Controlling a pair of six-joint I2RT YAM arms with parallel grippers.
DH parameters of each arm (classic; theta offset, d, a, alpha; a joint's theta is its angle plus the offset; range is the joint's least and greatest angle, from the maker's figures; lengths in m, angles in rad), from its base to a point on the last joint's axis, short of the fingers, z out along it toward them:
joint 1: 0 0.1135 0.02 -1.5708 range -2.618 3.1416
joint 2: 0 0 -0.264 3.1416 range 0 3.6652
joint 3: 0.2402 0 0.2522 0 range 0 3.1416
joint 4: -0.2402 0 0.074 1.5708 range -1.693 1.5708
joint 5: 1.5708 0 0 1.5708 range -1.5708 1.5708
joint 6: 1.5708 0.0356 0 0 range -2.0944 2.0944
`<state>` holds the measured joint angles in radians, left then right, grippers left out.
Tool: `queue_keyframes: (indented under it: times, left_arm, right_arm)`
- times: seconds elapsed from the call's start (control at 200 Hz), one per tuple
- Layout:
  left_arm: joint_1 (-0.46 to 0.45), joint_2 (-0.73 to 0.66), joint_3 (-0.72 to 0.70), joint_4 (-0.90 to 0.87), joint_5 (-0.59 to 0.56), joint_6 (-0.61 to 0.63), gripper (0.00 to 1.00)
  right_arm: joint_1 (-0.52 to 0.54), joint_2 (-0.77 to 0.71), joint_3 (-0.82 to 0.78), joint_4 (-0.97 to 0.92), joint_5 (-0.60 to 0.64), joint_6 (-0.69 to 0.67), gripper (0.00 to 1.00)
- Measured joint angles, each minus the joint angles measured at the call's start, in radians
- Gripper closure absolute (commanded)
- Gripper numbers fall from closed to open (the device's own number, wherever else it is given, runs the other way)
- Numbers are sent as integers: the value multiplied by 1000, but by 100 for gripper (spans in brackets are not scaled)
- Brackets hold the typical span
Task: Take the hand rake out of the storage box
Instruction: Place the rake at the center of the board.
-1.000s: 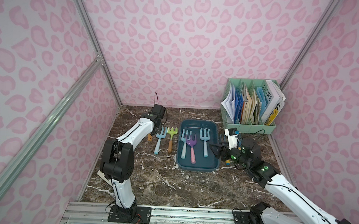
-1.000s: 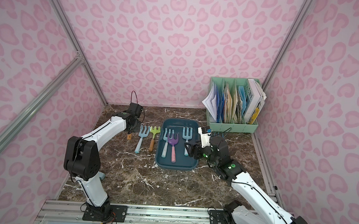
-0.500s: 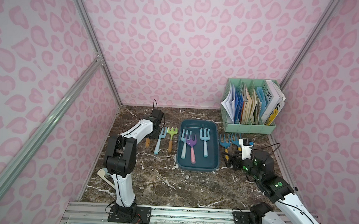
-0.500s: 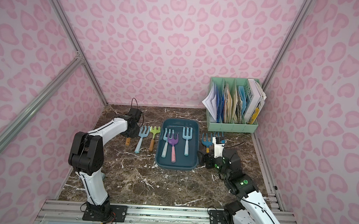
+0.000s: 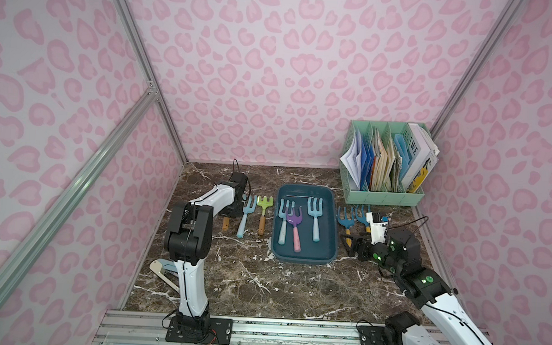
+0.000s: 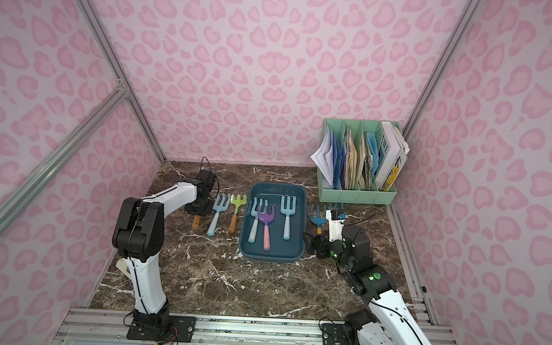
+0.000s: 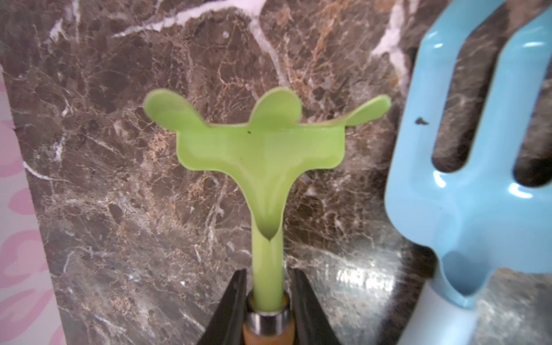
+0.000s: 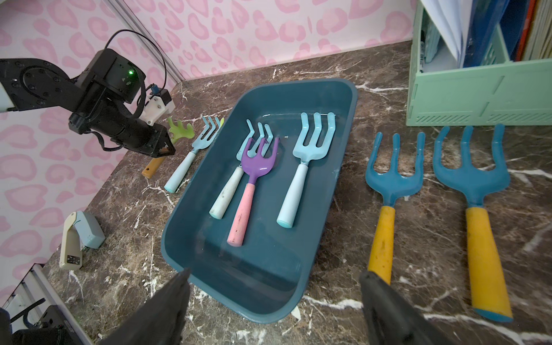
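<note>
Left gripper (image 7: 268,273): closed on the neck of the held green rake (image 7: 260,149), just above the metal ferrule. Head low over the bench (image 5: 261,287); I can't tell whether it touches. The pink wall is close on that side, so there's little slack.

Next along, on the bench: light blue rake (image 5: 245,215), then the second green rake (image 5: 263,212), side by side, tines away from me. Only a thin strip separates them from the storage box (image 5: 324,248).

Inside the box: pale rake (image 5: 284,223) with the purple rake (image 5: 294,220) lying across it, and the blue-handled rake (image 5: 315,218) apart.

Right of the box: two dark blue rakes (image 8: 394,176) (image 8: 472,176), out on the bench, in front of the file rack (image 5: 383,196).

Right gripper (image 8: 274,276): jaws wide, empty, near the box's near right corner.

My read: five out, three to go. The overlapping pair looks awkward; the blue-handled one lies free. The bench in front is broad and mostly bare, the best room for setting down.
</note>
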<state>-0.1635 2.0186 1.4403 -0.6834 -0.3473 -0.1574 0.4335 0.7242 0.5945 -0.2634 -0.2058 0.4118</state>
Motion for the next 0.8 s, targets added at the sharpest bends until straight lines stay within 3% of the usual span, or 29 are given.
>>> queue_keyframes:
  times: [0.345, 0.8]
  left_arm:
    - [8, 34, 3, 16, 12, 0, 71]
    - [9, -25, -2, 18, -8, -24, 36]
  right_arm:
    - [-2, 20, -5, 1, -11, 0, 8]
    - [-3, 17, -5, 1, -19, 1, 6]
